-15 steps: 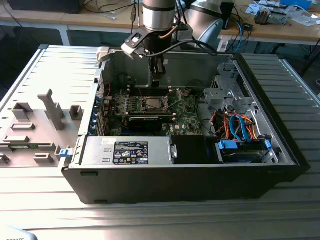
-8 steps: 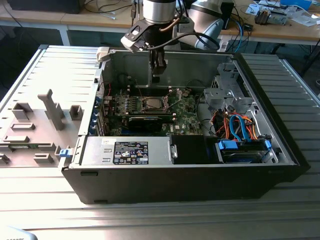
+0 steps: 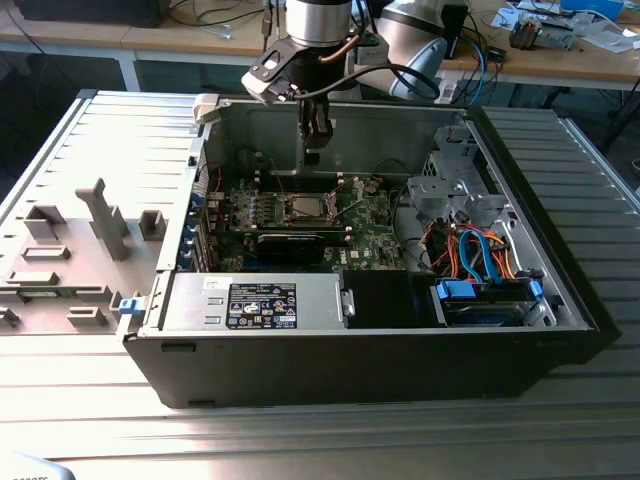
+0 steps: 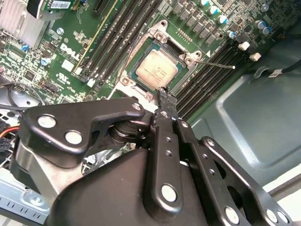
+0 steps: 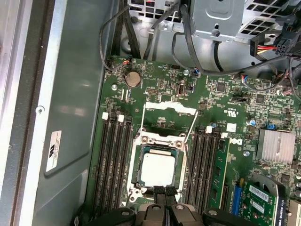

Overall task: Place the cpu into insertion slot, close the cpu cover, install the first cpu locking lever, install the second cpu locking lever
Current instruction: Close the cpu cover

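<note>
The cpu (image 5: 157,169) lies flat in the insertion slot (image 5: 135,165) on the green board, its silver top showing; I also see the cpu (image 4: 156,70) in the second wrist view. The cpu cover (image 5: 169,107) stands swung open at the slot's far edge. Two thin wire levers (image 5: 190,128) are raised off the socket, and one lever (image 4: 216,63) sticks out sideways. My gripper (image 5: 164,190) hovers well above the slot's near edge, shut with nothing in it. In the exterior view the gripper (image 3: 315,135) hangs inside the open case above the socket (image 3: 303,208).
Rows of black memory slots (image 5: 115,160) flank the socket on both sides. A finned heatsink (image 5: 275,146) and a green card (image 5: 263,197) sit beside them. Cables (image 3: 480,250) and a drive cage (image 3: 445,180) fill the case at the exterior view's right. The case wall (image 5: 70,117) is close by.
</note>
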Tool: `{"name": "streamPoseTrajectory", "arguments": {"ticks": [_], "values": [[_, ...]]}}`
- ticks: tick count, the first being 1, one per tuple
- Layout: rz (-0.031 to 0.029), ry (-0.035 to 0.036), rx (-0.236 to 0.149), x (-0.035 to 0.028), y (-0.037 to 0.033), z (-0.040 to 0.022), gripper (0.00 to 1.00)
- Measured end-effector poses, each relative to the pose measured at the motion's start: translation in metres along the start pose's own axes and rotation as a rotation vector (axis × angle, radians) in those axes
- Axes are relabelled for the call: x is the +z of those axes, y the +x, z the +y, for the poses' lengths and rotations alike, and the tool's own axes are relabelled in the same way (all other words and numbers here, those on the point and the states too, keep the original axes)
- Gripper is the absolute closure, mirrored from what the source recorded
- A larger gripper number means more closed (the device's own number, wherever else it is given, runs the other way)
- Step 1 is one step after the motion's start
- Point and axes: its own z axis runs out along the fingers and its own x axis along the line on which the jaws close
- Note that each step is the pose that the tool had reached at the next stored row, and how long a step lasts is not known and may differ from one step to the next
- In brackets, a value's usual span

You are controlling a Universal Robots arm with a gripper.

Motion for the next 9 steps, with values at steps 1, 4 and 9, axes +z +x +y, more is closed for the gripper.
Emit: {"name": "streamPoseTrajectory", "arguments": {"ticks": [1, 4, 9], "values": [[0.0003, -0.0001, 0.0, 0.0002, -0.0006, 0.0, 0.89], [0.0002, -0.0002, 0.0, 0.0005, -0.0058, -0.0003, 0.89], [0.0004, -0.0002, 0.0, 0.001, -0.0128, -0.0004, 0.89]]}}
